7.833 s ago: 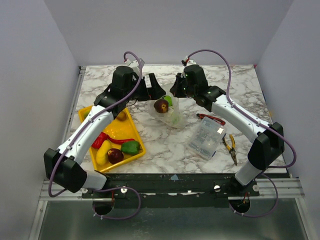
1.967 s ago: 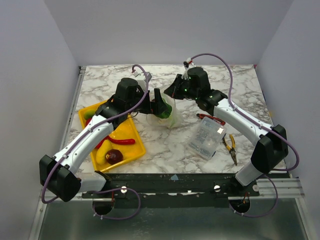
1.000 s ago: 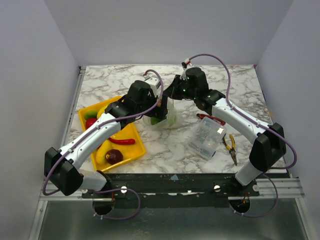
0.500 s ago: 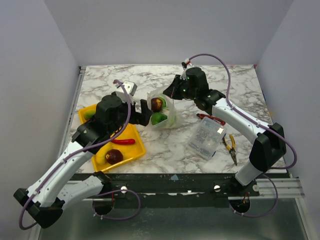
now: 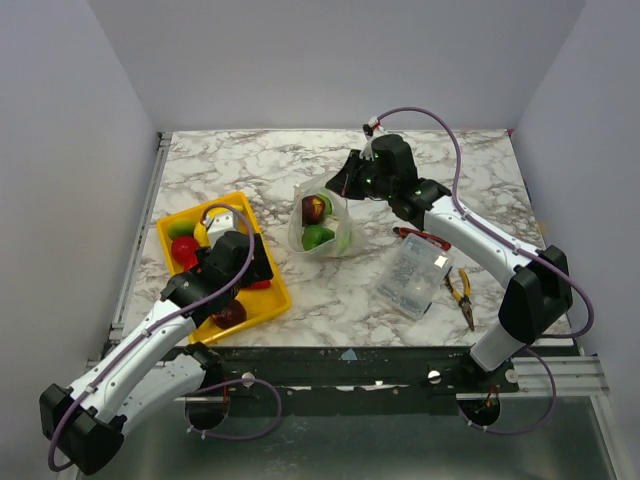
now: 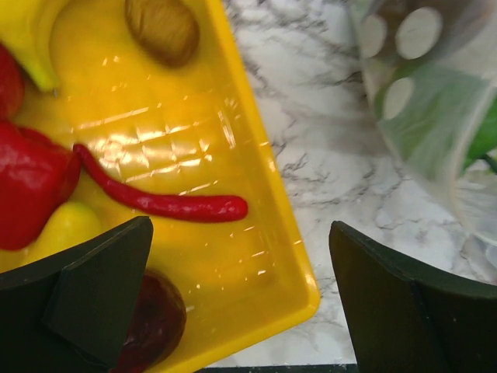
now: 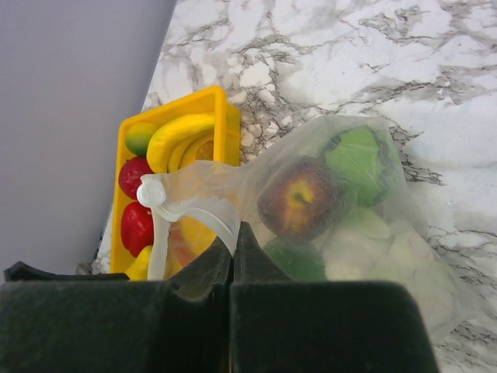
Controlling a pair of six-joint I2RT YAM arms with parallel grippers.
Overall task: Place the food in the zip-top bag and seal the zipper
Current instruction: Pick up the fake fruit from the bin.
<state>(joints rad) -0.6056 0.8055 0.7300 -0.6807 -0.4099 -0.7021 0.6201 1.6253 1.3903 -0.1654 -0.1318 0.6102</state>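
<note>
1. Starting at your left gripper point(image 6: 241, 252): its jaws stand wide apart and hold nothing. It hangs over the near-right corner of the shallow yellow plastic tray point(image 6: 171, 116), with the thin red toy chili point(image 6: 155, 203) just beyond its fingertips.
2. Your right gripper point(image 7: 233, 260) is pinched tight on the mouth edge of the clear zip-top bag point(image 7: 248, 175), at the pale whitish zipper strip point(image 7: 203, 211), holding that edge up.
3. I judge you are mid-loading. The next move calls for lowering the left jaws across the chili's narrow body, closing, then carrying it to the bag's mouth. Sealing waits until the tray is emptied.
4. In the bag: one dark red-and-yellow fruit point(image 7: 299, 198), one green pepper point(image 7: 357, 159), one green ball point(image 7: 299, 260), one whitish cauliflower point(image 7: 404, 256).
5. In the tray:
   - one chili
   - one brown oval piece point(image 6: 163, 27)
   - one yellow banana point(image 7: 178, 136)
   - one yellow lemon point(image 6: 66, 229)
   - one dark red fruit point(image 6: 151, 318)
   - two bright red pieces point(image 7: 133, 176)
   - one green-and-yellow piece point(image 7: 140, 138)
6. Elsewhere on the marble table point(image 5: 250, 165): one clear plastic box point(image 5: 412, 275), one pair of yellow-handled pliers point(image 5: 460, 288), one red-handled tool point(image 5: 422, 238).
</note>
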